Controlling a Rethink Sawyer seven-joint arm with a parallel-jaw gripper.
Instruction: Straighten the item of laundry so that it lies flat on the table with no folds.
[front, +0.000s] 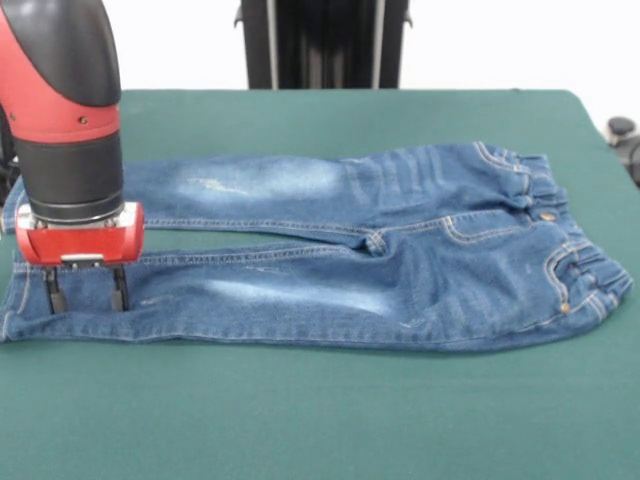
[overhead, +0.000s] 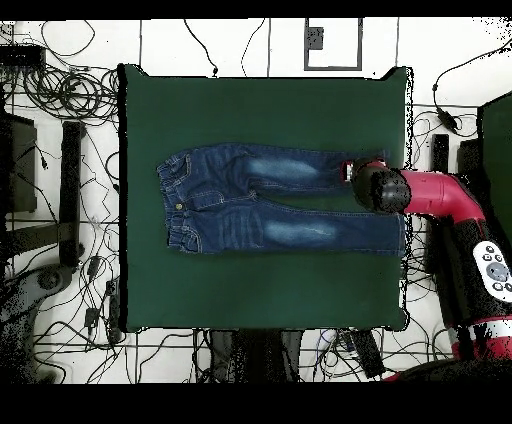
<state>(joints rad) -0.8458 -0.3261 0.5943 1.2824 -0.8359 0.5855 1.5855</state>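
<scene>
The blue denim jeans (front: 340, 250) lie spread on the green table (front: 320, 410), waistband at the right, both legs running left, side by side. They look flat, with pale faded patches on each leg. My gripper (front: 86, 290) hangs over the near leg's hem at the left, its two black fingers (front: 52, 292) apart and pointing down onto the denim, holding nothing. In the overhead view the jeans (overhead: 270, 200) lie mid-table and the gripper (overhead: 358, 172) is at the leg ends on the right, under the arm.
A black stand (front: 322, 44) stands beyond the table's far edge. Cables and equipment (overhead: 60, 180) surround the table on the floor. The red arm (overhead: 440, 196) reaches in from the right side in the overhead view.
</scene>
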